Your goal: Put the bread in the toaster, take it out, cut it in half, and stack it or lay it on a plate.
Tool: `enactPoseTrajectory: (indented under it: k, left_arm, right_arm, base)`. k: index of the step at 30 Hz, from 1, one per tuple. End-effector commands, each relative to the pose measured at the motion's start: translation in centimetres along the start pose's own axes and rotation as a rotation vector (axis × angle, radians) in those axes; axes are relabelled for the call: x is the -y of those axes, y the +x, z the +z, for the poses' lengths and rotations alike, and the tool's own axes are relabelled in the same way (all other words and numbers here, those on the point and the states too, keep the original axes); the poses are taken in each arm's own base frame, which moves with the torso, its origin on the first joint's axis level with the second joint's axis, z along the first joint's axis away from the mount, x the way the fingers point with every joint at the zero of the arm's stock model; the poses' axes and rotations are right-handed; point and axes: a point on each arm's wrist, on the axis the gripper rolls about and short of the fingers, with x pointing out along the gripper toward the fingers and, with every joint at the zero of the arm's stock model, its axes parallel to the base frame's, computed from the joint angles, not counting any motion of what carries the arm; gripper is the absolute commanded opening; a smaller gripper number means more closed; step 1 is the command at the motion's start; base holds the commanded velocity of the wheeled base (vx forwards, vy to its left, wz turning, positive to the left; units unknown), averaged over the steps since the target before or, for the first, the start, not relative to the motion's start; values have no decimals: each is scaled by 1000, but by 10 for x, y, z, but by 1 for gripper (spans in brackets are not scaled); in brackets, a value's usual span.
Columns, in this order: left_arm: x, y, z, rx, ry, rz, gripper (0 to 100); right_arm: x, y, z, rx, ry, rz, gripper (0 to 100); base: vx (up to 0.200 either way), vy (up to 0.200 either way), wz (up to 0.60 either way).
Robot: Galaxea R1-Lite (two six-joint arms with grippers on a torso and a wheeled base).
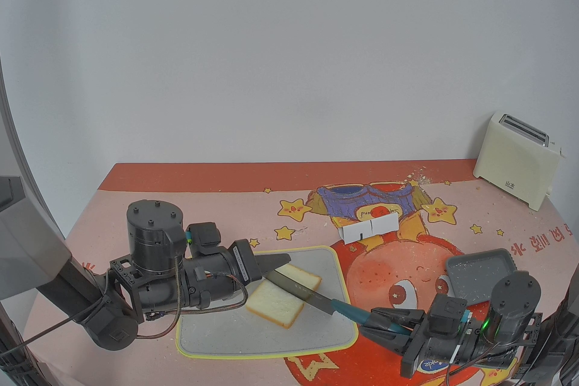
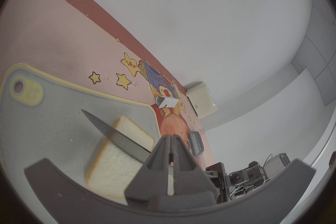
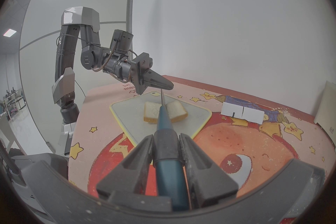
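White bread [image 1: 280, 300], a single square slice, lies flat on the grey, yellow-rimmed cutting board [image 1: 211, 327] at the near left of the worktop [image 1: 181, 206]. The cream toaster [image 1: 515, 167] stands at the far right corner with dark slots and no slice standing out of them. The toasting part therefore reads as done, though the crumb looks pale and I cannot tell how browned it is.

Cutting is the step in hand. The right claw [image 1: 371, 322] is clamped around the teal handle of the kitchen knife [image 1: 313, 300]. The blade lies diagonally across the middle of the slice, with its tip reaching past the far edge. In the right wrist view a piece of bread shows on either side of the blade, but the steel hides whether the slice is parted right through.

The left claw [image 1: 274, 260] is pinched shut with nothing in it. It hangs at the slice's far left corner, just beside the knife tip; whether it touches the crust I cannot tell. The right claw sits well back from the bread, off the board's near right edge, and meets the bread only through the knife.

By my judgement, what is left is to finish the cut and carry both halves to the grey plate [image 1: 476, 272] just beyond the right arm. No bread is on it yet.
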Motion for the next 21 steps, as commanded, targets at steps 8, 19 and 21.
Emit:
enactPoseTrajectory:
  k: [8, 19, 21]
  left_arm:
    - [1, -2, 0, 5, 3, -6, 0]
    - [27, -32, 17, 109, 45, -88, 0]
    - [35, -45, 22, 149, 60, -114, 0]
  right_arm:
    - [0, -2, 1, 7, 3, 3, 0]
    - [0, -2, 10, 58, 3, 5, 0]
    - [0, -2, 10, 58, 3, 5, 0]
  base:
    - [0, 0, 0]
    - [0, 0, 0]
    - [0, 0, 0]
